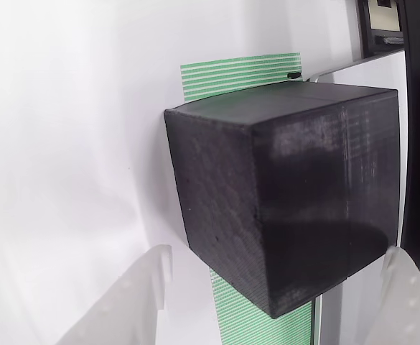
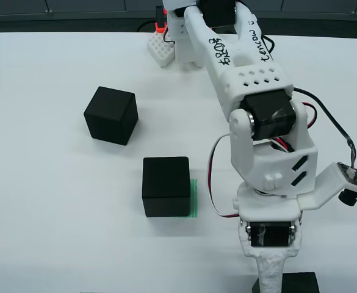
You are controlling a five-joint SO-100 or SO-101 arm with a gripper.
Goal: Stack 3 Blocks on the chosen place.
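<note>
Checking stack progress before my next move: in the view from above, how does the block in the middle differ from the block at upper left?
The middle block sits on the green-striped patch; the upper-left block rests on bare white table. The middle block lies square to the picture; the upper-left block is turned slightly. Both are matte black cubes of like size, neither stacked nor touched by the gripper.

You get one fixed view from above, looking straight down on the white worktop (image 2: 56, 201) from fairly far. Your other view rides on the tool, close and low, tilted. Both views share the black cube (image 1: 281, 201) (image 2: 165, 186) under the gripper.
</note>
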